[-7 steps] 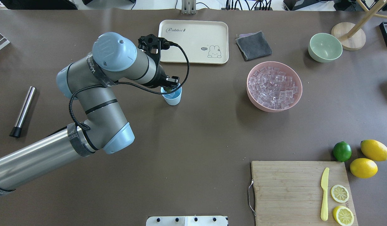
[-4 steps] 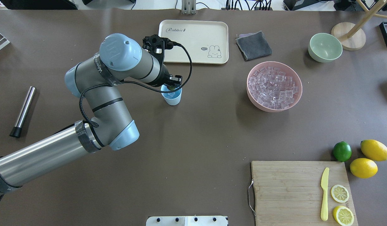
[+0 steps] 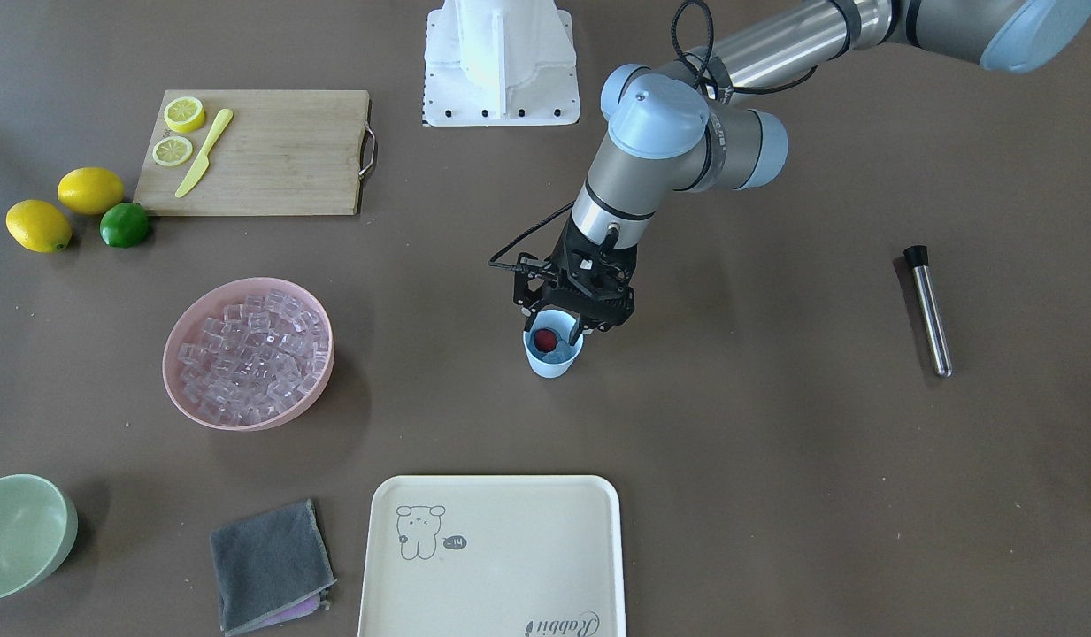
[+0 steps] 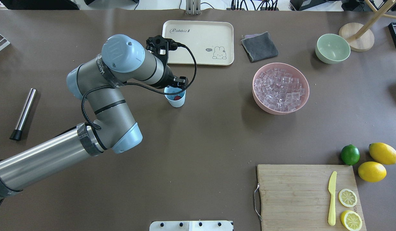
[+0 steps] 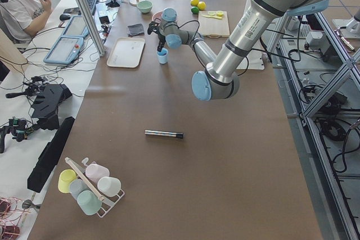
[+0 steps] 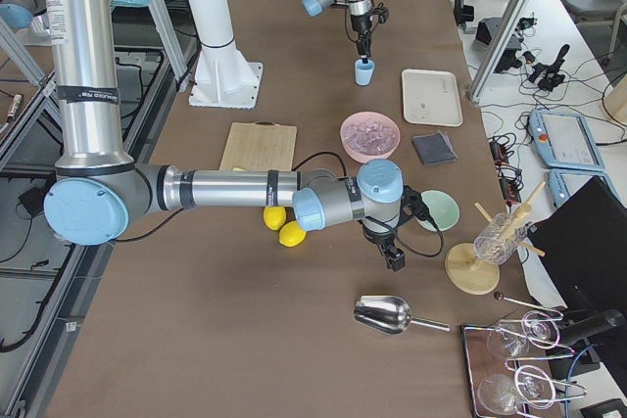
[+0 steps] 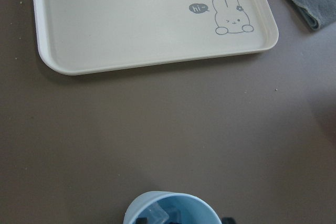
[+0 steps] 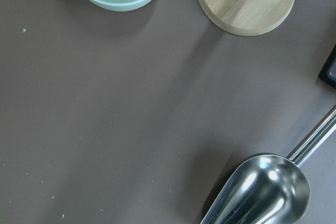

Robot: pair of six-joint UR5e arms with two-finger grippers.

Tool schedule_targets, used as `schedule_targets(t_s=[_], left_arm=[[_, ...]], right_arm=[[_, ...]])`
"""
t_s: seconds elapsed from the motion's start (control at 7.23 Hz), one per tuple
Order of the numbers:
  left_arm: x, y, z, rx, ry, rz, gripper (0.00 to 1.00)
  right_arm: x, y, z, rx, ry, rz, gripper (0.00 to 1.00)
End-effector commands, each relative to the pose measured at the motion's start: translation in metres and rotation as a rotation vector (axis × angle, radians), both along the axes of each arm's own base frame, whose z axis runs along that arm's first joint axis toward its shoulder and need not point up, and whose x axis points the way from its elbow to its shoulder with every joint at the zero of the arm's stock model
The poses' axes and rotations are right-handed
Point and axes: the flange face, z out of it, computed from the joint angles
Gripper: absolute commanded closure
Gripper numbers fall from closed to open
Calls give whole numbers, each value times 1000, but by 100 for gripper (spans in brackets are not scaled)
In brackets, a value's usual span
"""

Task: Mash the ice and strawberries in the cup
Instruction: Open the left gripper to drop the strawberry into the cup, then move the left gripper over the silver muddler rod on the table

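Note:
The light-blue cup [image 4: 176, 98] stands upright at mid-table, in front of the tray. A small red strawberry [image 3: 546, 339] lies inside it, also visible from overhead [image 4: 177, 98], together with a clear ice cube [image 7: 156, 214]. My left gripper [image 3: 556, 326] hangs just above the cup's rim, open and empty, its fingers straddling the cup's mouth. The rest of the ice [image 4: 280, 89] fills the pink bowl [image 4: 259, 99] to the right. My right gripper [image 6: 392, 252] shows only in the exterior right view, low over the table near the pale green bowl; I cannot tell whether it is open or shut.
A cream tray [image 4: 198, 41] lies behind the cup, a grey cloth [image 4: 259, 46] and a pale green bowl [image 4: 332, 48] to its right. A metal muddler [image 4: 23, 114] lies at far left. A cutting board [image 4: 291, 192] with knife, lemons and lime is front right. A metal scoop [image 8: 262, 187] lies by my right wrist.
My left gripper moved slightly right over the cup and opened. The strawberry it held between its fingers now lies inside the cup.

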Motion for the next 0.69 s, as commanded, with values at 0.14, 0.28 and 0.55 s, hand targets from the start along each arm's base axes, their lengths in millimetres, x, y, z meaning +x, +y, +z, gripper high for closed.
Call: schedule_targets(t_s=[0.14,0.28,0.55], left_arm=[[-68,-34,44,-54,-24,-59,3],[-119,-55,93,-139,-29,-43,3],[-234,-89,179,-194,-67,-29,3]], right_arm=[[0,0,-6,1,-4,11,1],[-1,0,-7,1,-14,9,1],[-3,-7,-12,5,-32,2,1]])
